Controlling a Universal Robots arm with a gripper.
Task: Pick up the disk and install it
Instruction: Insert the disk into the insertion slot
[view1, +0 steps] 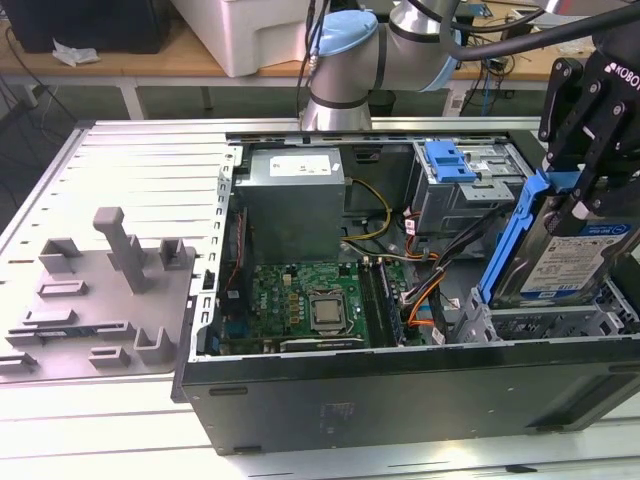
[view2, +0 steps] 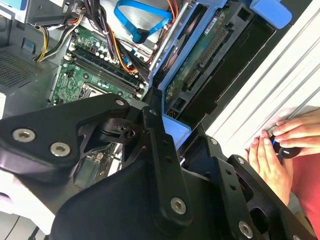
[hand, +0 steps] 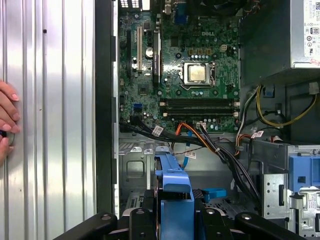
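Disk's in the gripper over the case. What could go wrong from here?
The disk hangs tilted in the gripper above the grey bay; it may jam on the edge.
Loose cables beside the bay could get pinched.
A person's hand beside the case might get struck.

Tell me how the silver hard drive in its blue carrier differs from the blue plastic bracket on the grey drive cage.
The silver hard drive in its blue carrier stands tilted on edge, clamped in the gripper; the blue plastic bracket sits atop the grey metal drive cage, untouched. The drive carries a white-and-blue label; the bracket is plain blue. Both show blue plastic.
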